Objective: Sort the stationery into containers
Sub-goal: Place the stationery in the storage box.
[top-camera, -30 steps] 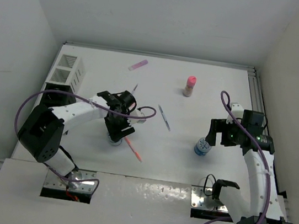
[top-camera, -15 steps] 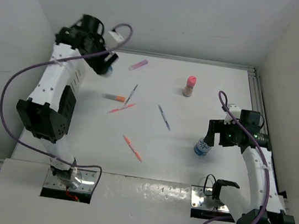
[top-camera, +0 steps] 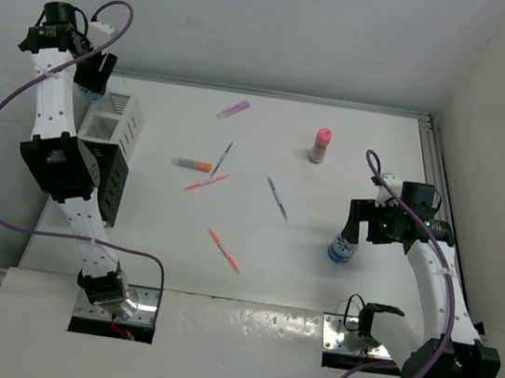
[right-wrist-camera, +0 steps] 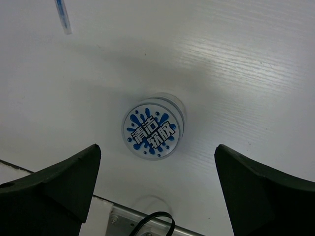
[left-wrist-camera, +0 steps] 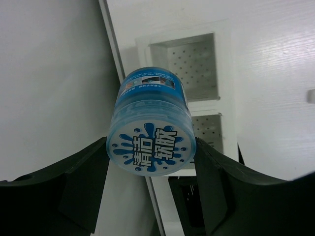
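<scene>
My left gripper is raised high at the back left, shut on a squat blue-capped jar. The jar hangs over the white container, whose square compartments show beneath it. The black container stands just in front of the white one. My right gripper is open, hovering above a second blue-capped jar that stands upright on the table. Pens lie mid-table: a pink marker, an orange-capped marker, an orange pen and a blue pen.
A pink-capped beige bottle stands upright at the back centre. Another orange pen and a thin dark pen lie near the orange-capped marker. White walls enclose the table on three sides. A metal rail runs along the right edge.
My left arm has lifted the jar off the table and swung it back and left, up over the white container. The right gripper has only drifted slightly above its jar.
</scene>
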`<state>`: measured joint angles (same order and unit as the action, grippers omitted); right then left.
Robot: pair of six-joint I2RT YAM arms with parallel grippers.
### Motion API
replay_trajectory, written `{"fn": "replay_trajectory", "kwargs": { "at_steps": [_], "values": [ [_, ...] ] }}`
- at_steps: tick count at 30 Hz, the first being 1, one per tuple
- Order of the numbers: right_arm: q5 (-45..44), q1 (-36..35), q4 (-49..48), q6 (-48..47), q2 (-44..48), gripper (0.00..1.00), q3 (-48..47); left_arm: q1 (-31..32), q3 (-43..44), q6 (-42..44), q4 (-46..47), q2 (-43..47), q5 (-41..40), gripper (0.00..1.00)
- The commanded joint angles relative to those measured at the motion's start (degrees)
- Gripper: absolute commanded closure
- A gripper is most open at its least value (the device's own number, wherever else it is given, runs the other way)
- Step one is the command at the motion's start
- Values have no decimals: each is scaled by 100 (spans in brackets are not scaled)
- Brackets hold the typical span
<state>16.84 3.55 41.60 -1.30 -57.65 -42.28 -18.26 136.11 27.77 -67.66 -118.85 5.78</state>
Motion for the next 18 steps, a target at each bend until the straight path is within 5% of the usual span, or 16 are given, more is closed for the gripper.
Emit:
{"fn": "replay_trajectory", "kwargs": {
  "at_steps": [1, 18],
  "values": [
    [109, -47, -267, 86, -62, 4, 36, -81, 108, -114, 709, 99, 309, 100],
    [74, -39, -364, 77, -229, 5, 124, -90, -374, -53, 957, -402, 547, 100]
  ]
}}
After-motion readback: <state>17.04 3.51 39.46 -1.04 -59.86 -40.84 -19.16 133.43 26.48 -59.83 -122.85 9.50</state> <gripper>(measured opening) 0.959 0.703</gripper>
